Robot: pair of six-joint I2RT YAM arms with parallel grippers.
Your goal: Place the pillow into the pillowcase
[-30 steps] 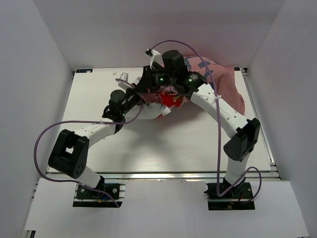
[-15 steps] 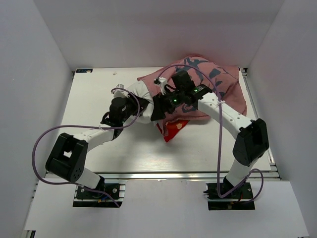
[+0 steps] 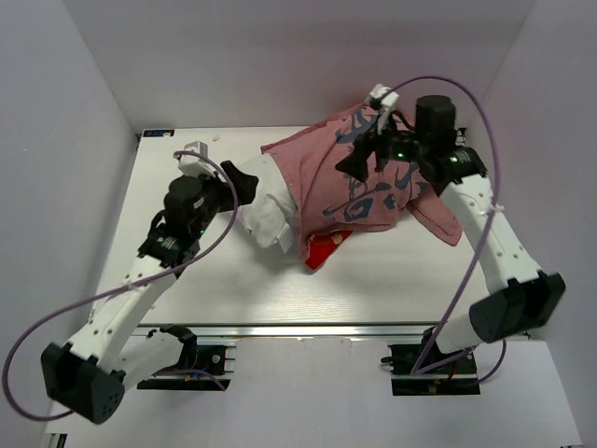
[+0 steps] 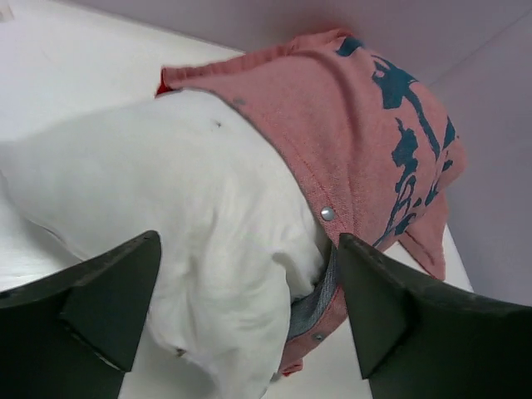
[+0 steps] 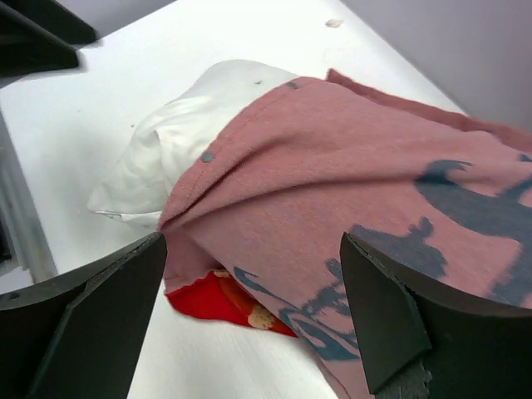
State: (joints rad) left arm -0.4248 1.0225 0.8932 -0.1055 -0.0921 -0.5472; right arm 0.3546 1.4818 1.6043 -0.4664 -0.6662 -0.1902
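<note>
Mostly hidden: the large, plump, white stuffed pillow [image 3: 269,215], sunk into the fabric pillowcase [image 3: 317,177], pale pink on its outward face with dark blue print. Only the pillow's left end is bare, bulging out of the open mouth onto the white tabletop [image 3: 280,289]. Both lie toward the far right of that surface. How deep the pillow reaches inside: impossible to tell.

Blue print too blurred to read as any figure. At the near edge, one bright red flap [image 3: 326,247] pokes from beneath, with a small cartoon face just legible in the right wrist view. Far end of the pillowcase partly covered from above by the right arm [image 3: 494,233], and its right corner is cut off in the right wrist view. Near the far left edge, one tiny white scrap [image 3: 216,139], too small to identify.

Counted: one pillow, one pillowcase, two arms. Round metal snap studs [image 4: 327,214] along the hem: three in the left wrist view, two in the right.

As for the left jaws on the left arm [image 3: 140,271]: spread wide, gripping nothing, just beside the pillow's bare end, contact unclear. As for the right jaws: likewise wide and gripping nothing, raised over the pillowcase's far part.
</note>
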